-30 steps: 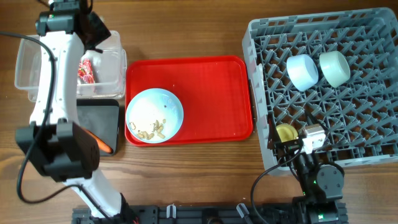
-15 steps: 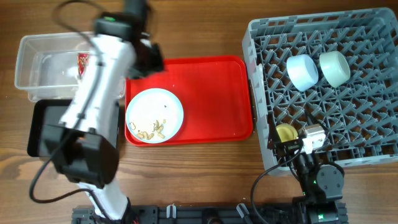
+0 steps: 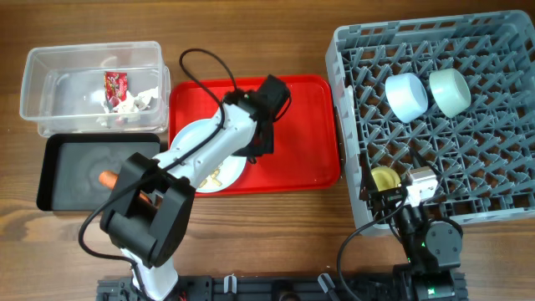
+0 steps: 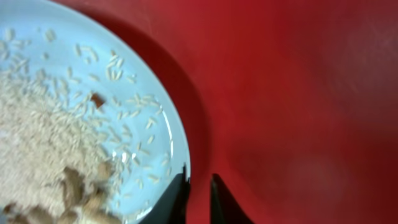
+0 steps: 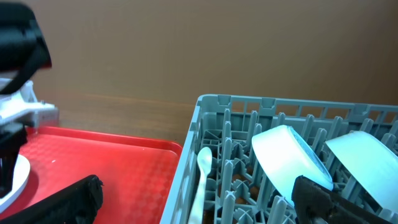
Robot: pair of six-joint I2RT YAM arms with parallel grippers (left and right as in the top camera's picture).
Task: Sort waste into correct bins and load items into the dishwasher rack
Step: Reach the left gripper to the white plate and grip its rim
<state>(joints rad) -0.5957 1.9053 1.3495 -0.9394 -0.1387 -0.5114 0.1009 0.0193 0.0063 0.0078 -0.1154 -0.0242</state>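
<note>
Left wrist view: left tool [image 4: 198, 199] poised at the right rim of a light blue round plate [image 4: 124, 93] on a red plastic tray [image 4: 298, 93].
Risk: the fingers may shove the rim instead of straddling it, tipping small beige food scraps [image 4: 81, 190] onto the tray. They are barely parted, gripping nothing. The right tool [image 5: 196, 205] gapes wide, empty, by the grey pegged plastic rack [image 5: 249, 109].
</note>
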